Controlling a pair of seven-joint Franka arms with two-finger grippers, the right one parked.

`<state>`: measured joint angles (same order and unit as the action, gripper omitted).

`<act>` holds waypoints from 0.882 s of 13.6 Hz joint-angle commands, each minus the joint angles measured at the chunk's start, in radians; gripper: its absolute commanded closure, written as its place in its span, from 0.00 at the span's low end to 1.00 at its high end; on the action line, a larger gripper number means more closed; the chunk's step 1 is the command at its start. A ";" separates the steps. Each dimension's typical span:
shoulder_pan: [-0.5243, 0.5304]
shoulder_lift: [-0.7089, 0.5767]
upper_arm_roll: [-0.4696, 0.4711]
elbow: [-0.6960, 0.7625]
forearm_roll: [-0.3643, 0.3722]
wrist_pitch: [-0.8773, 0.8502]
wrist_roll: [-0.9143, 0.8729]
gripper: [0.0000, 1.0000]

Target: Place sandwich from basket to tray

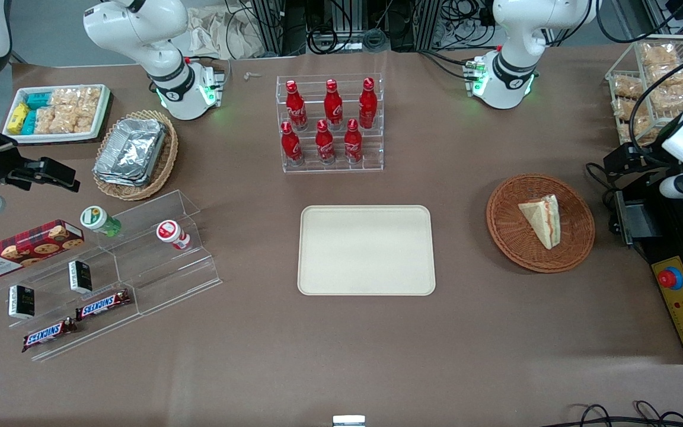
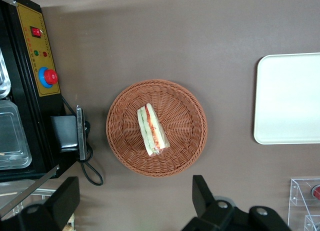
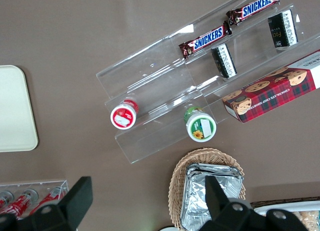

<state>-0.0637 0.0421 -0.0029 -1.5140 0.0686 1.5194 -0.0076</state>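
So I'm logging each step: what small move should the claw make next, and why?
Probably lower the open claw toward the sandwich. It hangs empty, high above the table beside the basket, the sandwich lies untouched inside, and the tray holds nothing.

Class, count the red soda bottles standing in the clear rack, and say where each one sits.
6, none visibly hidden. Upper step: bottles. Lower step, nearer the front camera. The gripper hangs open beside the basket.
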 commanded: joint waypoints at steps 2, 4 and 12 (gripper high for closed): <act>-0.007 -0.002 0.001 0.009 0.002 -0.016 -0.015 0.00; -0.007 -0.001 0.000 0.008 0.013 -0.018 -0.022 0.00; 0.001 -0.129 -0.002 -0.208 0.019 0.005 -0.066 0.00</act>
<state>-0.0627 -0.0182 -0.0024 -1.6088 0.0711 1.4792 -0.0546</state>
